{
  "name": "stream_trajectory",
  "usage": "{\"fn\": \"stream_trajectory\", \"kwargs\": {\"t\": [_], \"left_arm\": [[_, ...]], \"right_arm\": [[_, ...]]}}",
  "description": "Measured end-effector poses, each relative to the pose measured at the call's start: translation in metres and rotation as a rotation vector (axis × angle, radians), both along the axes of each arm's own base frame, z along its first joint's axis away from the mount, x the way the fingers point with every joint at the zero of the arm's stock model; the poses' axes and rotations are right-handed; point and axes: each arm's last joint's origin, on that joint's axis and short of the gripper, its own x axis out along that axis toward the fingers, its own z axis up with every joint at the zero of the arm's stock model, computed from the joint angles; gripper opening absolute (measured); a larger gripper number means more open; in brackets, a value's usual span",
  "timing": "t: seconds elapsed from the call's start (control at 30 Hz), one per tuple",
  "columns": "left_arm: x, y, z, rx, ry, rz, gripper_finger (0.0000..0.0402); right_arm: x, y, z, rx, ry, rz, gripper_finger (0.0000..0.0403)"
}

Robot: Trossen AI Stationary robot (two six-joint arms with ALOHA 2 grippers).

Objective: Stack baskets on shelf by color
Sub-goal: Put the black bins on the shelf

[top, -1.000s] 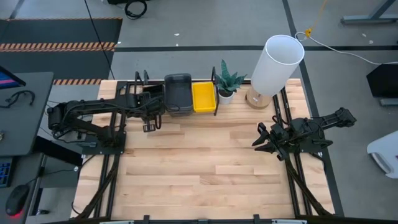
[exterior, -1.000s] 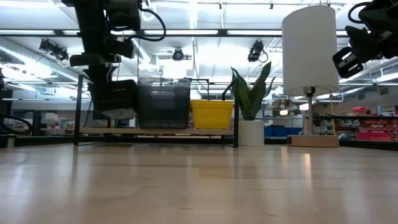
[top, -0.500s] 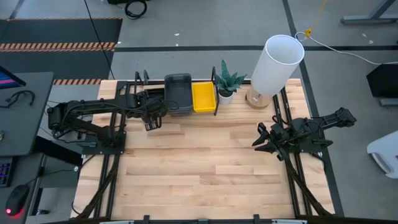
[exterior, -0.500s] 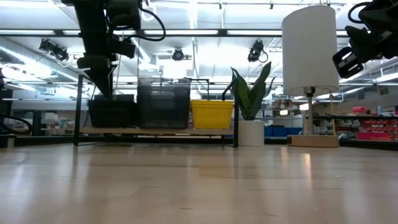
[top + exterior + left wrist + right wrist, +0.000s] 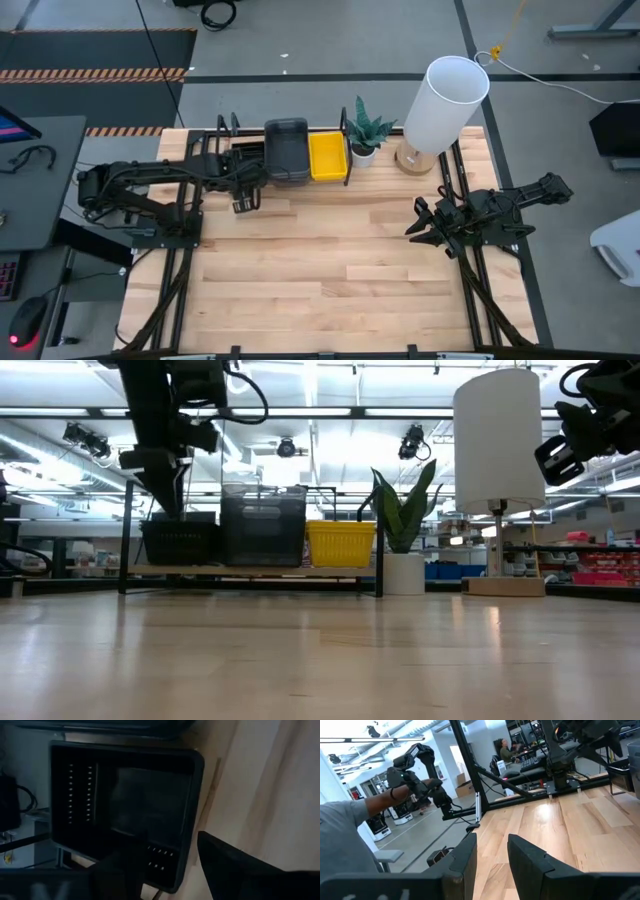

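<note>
Three baskets rest by their bottoms in a row on the shelf (image 5: pixel 250 571): a black basket (image 5: pixel 180 542) on the left, a taller dark grey stack (image 5: pixel 263 525) in the middle and a yellow basket (image 5: pixel 341 543) on the right. My left gripper (image 5: pixel 163 500) hangs open just above the black basket (image 5: pixel 125 805). One finger is over the basket's inside and the other beyond its wall, and neither shows any touch. In the high view the left arm hides most of that basket. My right gripper (image 5: pixel 420 224) waits open over the table's right side with nothing between its fingers (image 5: pixel 465 860).
A plant in a white pot (image 5: pixel 364 135) and a lamp with a tall white shade (image 5: pixel 446 100) stand right of the shelf at the far edge. The near half of the wooden tabletop (image 5: pixel 330 280) is bare. A person's grey sleeve (image 5: pixel 345 840) shows beyond the table.
My left gripper has opened and let go of the black basket. A second ago the basket hung raised beside the grey stack. It has since come down onto the shelf board and sits level there. The gripper stays just above it.
</note>
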Motion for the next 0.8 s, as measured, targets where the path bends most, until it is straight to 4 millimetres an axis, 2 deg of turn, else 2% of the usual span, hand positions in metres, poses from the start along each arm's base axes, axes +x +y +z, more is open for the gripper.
{"fn": "stream_trajectory", "kwargs": {"t": [0.17,0.43,0.57,0.8], "left_arm": [[0.0038,0.0049,-0.0064,-0.002,0.026,0.024,0.0176],[0.0021,0.0086,-0.0038,0.078,0.029,0.054,0.0144],[0.0037,0.0081,-0.0047,0.002,0.004,0.033,0.0127],[0.004,0.0097,-0.0048,-0.008,0.013,-0.008,0.0115]], "right_arm": [[0.0,0.0,0.0001,0.0,-0.001,0.0,0.0114],[-0.0001,-0.0001,0.0016,0.004,-0.015,0.0,0.0115],[-0.0001,0.0,0.0017,0.004,-0.016,0.0,0.0115],[-0.0001,-0.0001,0.0017,0.005,-0.016,0.0,0.0115]]}}
